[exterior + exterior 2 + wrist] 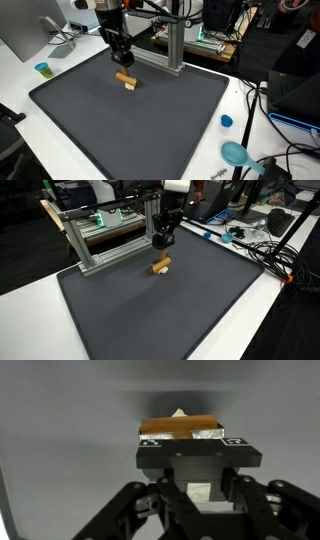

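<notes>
A small tan wooden mallet point(124, 80) point(161, 265) is held over the far side of the dark grey mat point(150, 135) point(170, 325), well above its surface. My black gripper point(123, 68) point(162, 250) comes straight down onto it. In the wrist view the mallet point(180, 426) shows its brown top and pale sides right at the front edge of the gripper point(192, 444), whose jaws stand partly closed on it. Where the fingers meet the mallet is hidden behind the black jaw bar.
A silver aluminium frame point(170, 45) point(100, 240) stands just behind the block at the mat's far edge. Off the mat lie a blue cap point(226, 121), a teal cup point(42, 69), a teal scoop-like thing point(236, 153) and cables point(265, 250).
</notes>
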`<control>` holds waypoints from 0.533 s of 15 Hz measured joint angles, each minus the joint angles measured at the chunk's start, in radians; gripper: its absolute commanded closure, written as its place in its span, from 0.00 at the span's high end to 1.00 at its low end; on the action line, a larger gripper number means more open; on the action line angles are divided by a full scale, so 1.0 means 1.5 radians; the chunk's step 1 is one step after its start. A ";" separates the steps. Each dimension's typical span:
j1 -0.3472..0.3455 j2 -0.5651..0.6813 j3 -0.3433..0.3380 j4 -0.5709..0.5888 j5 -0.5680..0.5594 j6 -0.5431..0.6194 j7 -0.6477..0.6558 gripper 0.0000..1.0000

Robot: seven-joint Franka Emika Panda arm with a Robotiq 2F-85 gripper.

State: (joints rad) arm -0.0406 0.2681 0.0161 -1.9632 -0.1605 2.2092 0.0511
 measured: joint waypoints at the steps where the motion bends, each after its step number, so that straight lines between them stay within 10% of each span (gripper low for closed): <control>1: 0.000 0.002 -0.001 0.003 0.001 0.000 0.000 0.21; 8: 0.002 0.014 -0.003 0.014 0.011 0.010 0.000 0.21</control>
State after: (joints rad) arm -0.0382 0.2898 0.0112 -1.9426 -0.1447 2.2246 0.0511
